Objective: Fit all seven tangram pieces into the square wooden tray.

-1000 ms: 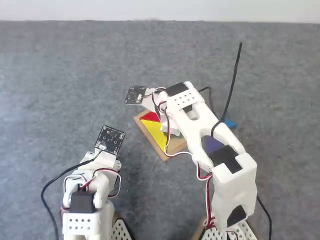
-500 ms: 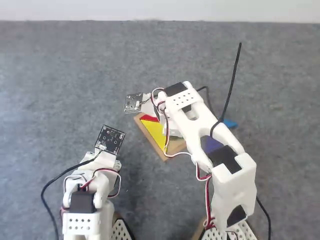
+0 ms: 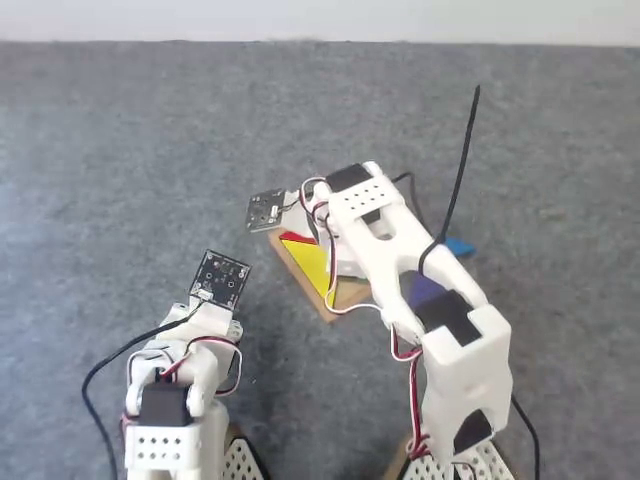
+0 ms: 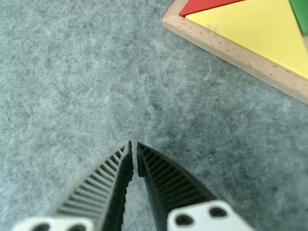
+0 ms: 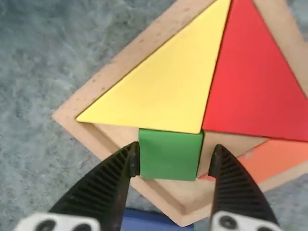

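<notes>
- Your left gripper [image 4: 134, 149] hangs low over the grey carpet [image 4: 72, 72]. Its fingers are pressed together on nothing, a little way short of the tray's corner.
- The square wooden tray [image 4: 226, 50] lies flat on the carpet. Inside it, a yellow triangle [image 5: 163, 91] and a red triangle [image 5: 250, 82] sit edge to edge.
- Your right gripper [image 5: 175, 150] is over the tray, fingers spread to either side of the green square [image 5: 169, 155]. One finger touches the square's side and the other stands just off it.
- The green square rests against one edge of the yellow triangle, with an orange piece [image 5: 272, 154] near it.
- A blue piece [image 3: 458, 245] lies on the carpet beside the tray.
</notes>
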`<state>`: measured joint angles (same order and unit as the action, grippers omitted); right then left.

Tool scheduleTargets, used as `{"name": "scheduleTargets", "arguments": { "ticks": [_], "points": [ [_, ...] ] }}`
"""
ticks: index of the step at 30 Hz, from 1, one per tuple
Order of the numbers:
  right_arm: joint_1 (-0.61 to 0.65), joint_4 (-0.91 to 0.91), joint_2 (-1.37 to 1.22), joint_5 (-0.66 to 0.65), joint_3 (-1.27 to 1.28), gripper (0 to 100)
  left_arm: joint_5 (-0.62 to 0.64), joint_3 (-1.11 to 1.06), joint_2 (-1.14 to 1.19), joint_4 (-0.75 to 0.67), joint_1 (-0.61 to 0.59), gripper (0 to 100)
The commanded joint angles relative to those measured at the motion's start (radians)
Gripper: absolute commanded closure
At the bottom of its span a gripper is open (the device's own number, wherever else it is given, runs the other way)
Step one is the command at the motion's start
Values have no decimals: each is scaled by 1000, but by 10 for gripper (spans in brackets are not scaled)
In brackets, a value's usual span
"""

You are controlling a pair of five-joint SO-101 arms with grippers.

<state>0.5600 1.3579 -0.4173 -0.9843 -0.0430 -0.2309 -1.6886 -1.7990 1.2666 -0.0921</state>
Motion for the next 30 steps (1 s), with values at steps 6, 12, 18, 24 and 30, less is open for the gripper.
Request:
{"name": "scheduleTargets", "arguments": {
  "ticks": [6, 12, 18, 24, 30],
  "points": [
    [-48, 142, 182, 89, -104, 768, -11, 7, -23, 3, -5, 984],
    [-88, 162, 323, 229, 34, 768, -11, 7, -23, 3, -5, 984],
    [-166, -4, 501, 364, 344, 764, -11, 7, -23, 3, -5, 984],
    [-255, -185, 700, 470, 621, 768, -11, 7, -23, 3, -5, 984],
    [-348, -191, 639, 677, 649, 768, -11, 7, -23, 3, -5, 984]
  ]
}}
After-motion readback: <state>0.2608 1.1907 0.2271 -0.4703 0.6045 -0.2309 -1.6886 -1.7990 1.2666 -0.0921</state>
